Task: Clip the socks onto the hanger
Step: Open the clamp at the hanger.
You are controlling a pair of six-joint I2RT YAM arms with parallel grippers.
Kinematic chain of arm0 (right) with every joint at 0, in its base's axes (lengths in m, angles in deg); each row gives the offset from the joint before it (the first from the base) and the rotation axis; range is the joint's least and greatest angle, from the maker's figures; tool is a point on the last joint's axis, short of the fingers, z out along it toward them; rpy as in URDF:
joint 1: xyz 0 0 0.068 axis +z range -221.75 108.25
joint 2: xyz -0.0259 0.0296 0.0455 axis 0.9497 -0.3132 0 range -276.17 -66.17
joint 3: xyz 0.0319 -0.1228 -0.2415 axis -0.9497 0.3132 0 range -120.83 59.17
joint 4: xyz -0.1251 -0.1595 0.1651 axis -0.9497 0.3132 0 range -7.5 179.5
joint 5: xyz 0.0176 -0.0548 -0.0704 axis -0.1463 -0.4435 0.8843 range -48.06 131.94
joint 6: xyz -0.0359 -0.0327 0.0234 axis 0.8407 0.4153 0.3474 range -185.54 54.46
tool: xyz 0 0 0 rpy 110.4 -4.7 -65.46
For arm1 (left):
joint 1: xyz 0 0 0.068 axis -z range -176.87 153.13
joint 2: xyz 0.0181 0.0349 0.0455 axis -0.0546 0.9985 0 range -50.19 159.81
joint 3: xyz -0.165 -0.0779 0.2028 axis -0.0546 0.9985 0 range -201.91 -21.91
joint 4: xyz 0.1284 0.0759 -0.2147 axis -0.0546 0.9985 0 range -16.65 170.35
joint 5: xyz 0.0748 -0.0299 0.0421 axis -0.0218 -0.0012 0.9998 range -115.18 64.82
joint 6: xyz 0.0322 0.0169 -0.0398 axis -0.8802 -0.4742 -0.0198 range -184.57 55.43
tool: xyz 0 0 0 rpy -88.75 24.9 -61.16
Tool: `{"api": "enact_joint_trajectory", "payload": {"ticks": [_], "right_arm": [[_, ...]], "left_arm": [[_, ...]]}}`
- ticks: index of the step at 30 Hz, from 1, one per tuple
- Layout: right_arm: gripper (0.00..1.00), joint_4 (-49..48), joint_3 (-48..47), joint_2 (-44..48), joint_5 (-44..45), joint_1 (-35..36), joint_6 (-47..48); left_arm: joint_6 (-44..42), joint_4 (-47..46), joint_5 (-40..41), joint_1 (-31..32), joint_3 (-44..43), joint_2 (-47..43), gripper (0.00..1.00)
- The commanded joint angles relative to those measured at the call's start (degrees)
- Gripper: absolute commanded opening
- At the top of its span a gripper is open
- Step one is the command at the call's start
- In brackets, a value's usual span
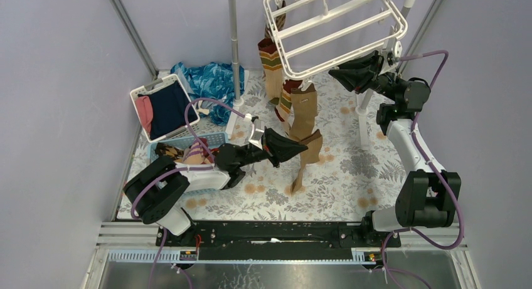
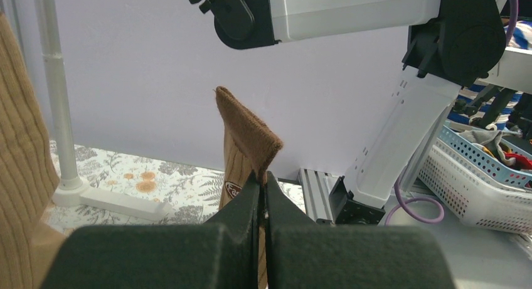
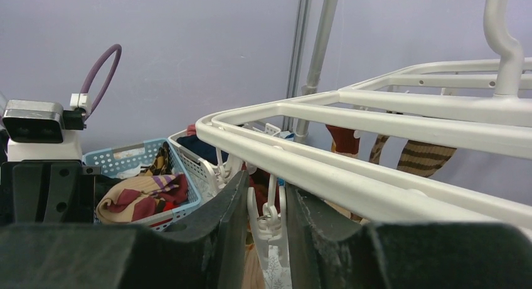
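The brown sock (image 2: 248, 135) is up off the table, its cuff pinched in the left gripper (image 2: 263, 198). The jaws are pressed together on it and the rest hangs down over the floral cloth (image 1: 351, 170). Nearby, the white hanger (image 3: 376, 113) carries other socks (image 1: 304, 107). The right gripper (image 3: 266, 185) brackets one dangling clip (image 3: 270, 239), a finger close on each side. Squeezing or not, I cannot tell.
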Motion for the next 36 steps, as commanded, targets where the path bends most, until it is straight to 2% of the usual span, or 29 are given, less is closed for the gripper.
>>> {"api": "enact_joint_trajectory", "payload": {"ticks": [1,11,22,27,32,36], "right_arm": [[0.19,0.2,-2.3,2.1,0.2,-0.2,-1.4],[0.15,9.6,-3.1,4.5,0.1,-0.1,-1.8],[0.14,15.8,-3.1,5.9,1.7,0.3,0.2],[0.14,17.2,-3.3,6.2,1.3,0.5,1.0],[0.14,17.7,-3.4,6.3,0.3,0.5,1.0],[0.14,16.8,-3.4,6.1,-0.2,0.5,-0.1]], "left_arm": [[-1.1,-0.6,0.3,-0.2,-4.0,0.1,0.00],[-4.0,21.7,10.5,-0.2,-15.7,1.3,0.00],[-13.5,36.1,19.6,2.1,-26.3,4.2,0.00],[-15.0,35.3,14.3,0.9,-28.1,5.6,0.00],[-10.6,37.3,9.0,-2.4,-29.6,5.7,0.00],[-7.1,35.4,4.0,-3.9,-30.2,6.6,0.00]]}}
